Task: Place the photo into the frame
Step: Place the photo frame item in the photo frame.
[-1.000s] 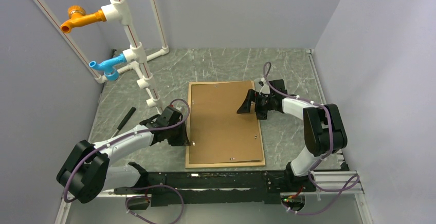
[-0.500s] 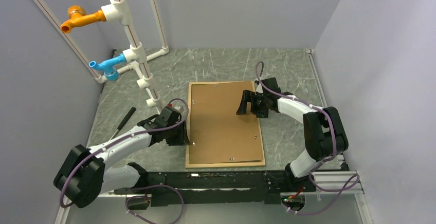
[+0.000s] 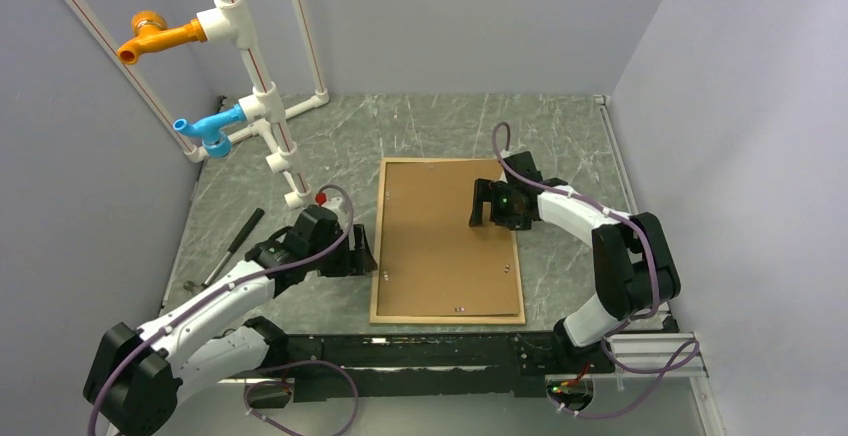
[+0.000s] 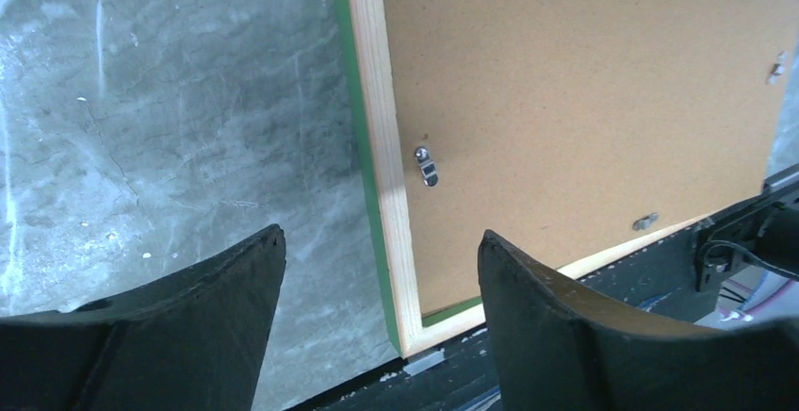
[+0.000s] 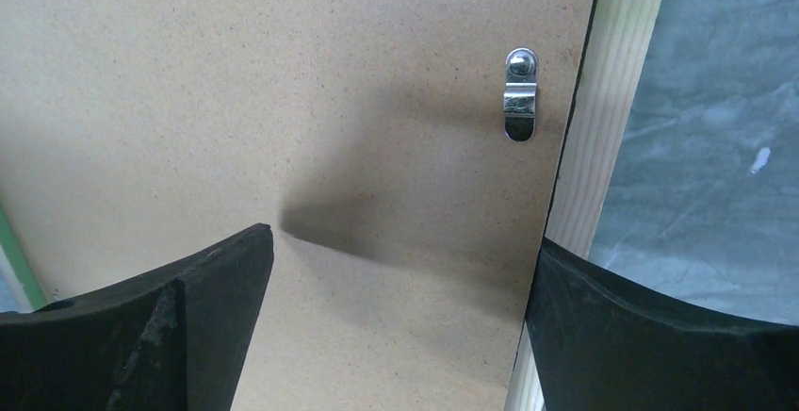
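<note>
Both arms are the same build. The left arm (image 3: 215,296) and right arm (image 3: 568,212) have white link shells between bulky black joint housings (image 3: 632,264). A purple cable (image 3: 351,218) runs along each arm and loops free near the wrist. Both are mounted on a black base rail (image 3: 400,351), with bare silver extrusion (image 3: 650,348) at the rail's right end. The fingers of the left gripper (image 4: 379,241) and right gripper (image 5: 400,241) are matte black, broad and curved, with blunt tips.

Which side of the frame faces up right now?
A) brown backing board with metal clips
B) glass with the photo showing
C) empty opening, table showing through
A: the brown backing board fills the frame, with a metal clip near its edge.
</note>
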